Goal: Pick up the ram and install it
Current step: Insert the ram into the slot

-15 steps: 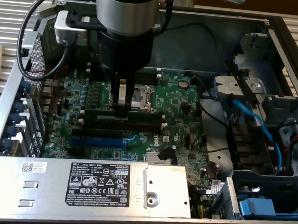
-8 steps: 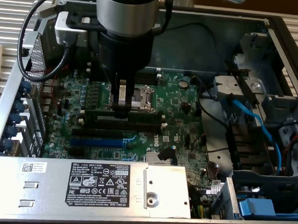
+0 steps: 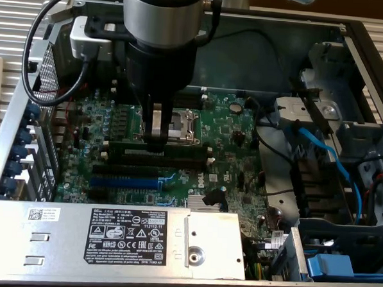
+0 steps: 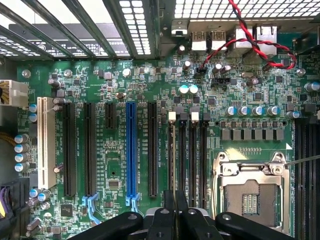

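Ram [image 3: 178,152] edge-on, tight between the closed fingers [image 4: 164,220], at the black slots [image 4: 192,150].

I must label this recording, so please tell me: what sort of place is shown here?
Most likely a bench for computer assembly or repair. The cameras look inside an open desktop computer case, with a green motherboard, its empty processor socket, and a labelled power supply.
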Tool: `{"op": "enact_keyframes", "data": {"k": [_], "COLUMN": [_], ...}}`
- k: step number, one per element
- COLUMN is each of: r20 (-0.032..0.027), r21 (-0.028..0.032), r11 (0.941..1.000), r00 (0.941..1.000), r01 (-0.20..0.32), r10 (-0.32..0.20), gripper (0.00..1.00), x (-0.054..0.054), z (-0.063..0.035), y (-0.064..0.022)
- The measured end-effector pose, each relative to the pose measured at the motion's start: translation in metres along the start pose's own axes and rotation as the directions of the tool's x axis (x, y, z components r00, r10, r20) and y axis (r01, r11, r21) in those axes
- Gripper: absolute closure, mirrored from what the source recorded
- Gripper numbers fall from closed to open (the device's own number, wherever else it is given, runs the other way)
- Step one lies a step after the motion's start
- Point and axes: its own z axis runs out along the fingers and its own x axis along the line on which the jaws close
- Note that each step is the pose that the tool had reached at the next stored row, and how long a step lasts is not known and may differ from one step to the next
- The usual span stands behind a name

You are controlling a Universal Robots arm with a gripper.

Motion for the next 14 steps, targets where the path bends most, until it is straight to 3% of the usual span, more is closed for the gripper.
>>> {"op": "enact_keyframes", "data": {"k": [14], "r20": [-0.0057], "r21": [0.0001], "r11": [1.0000], "r00": [1.0000], "r01": [0.000], "r10": [0.000], "gripper": [0.88], "x": [-0.0016], "z": [0.0011], "y": [0.0001]}}
